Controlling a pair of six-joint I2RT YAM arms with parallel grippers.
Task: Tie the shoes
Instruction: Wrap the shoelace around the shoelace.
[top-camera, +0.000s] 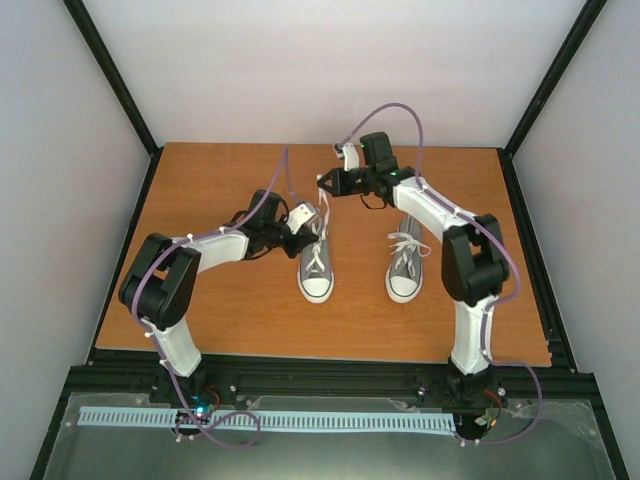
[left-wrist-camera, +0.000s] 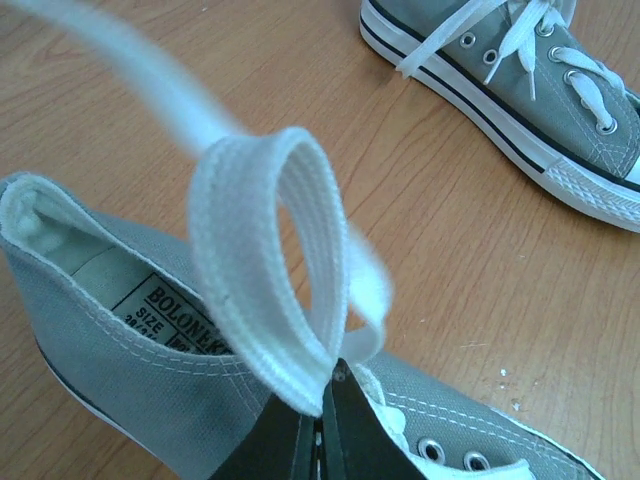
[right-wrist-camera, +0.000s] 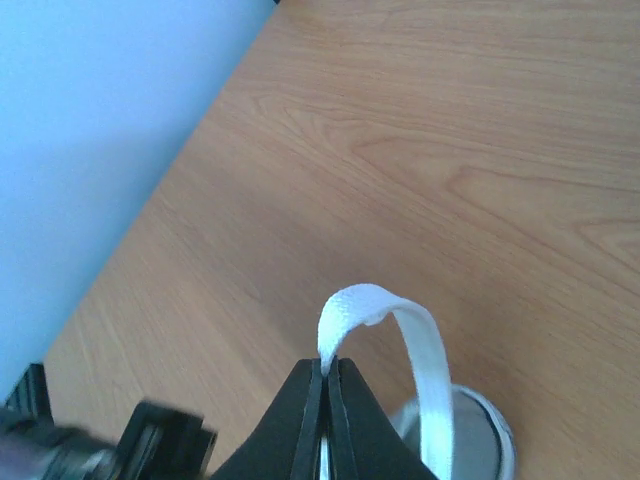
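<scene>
Slippage worries me: left pincer (left-wrist-camera: 322, 405) pinches the lace loop (left-wrist-camera: 235, 260), right pincer (right-wrist-camera: 327, 368) pinches a lace strand (right-wrist-camera: 425, 380); pulling unevenly could collapse it or drag the shoe (left-wrist-camera: 110, 350).

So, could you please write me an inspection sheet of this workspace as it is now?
Surface: brown wooden tabletop, flat, few pale specks.
Job's things: two grey canvas sneakers with white rubber toe caps, toes toward the arm bases; left sneaker has laces lifted, right sneaker has laces tied in a bow.
Clutter: nothing seen.
Grippers: left gripper shut on flat white lace loop; right gripper shut on white lace strand.
Cables: purple cables run along both arms.
Surroundings: plain white walls, black frame posts.
</scene>
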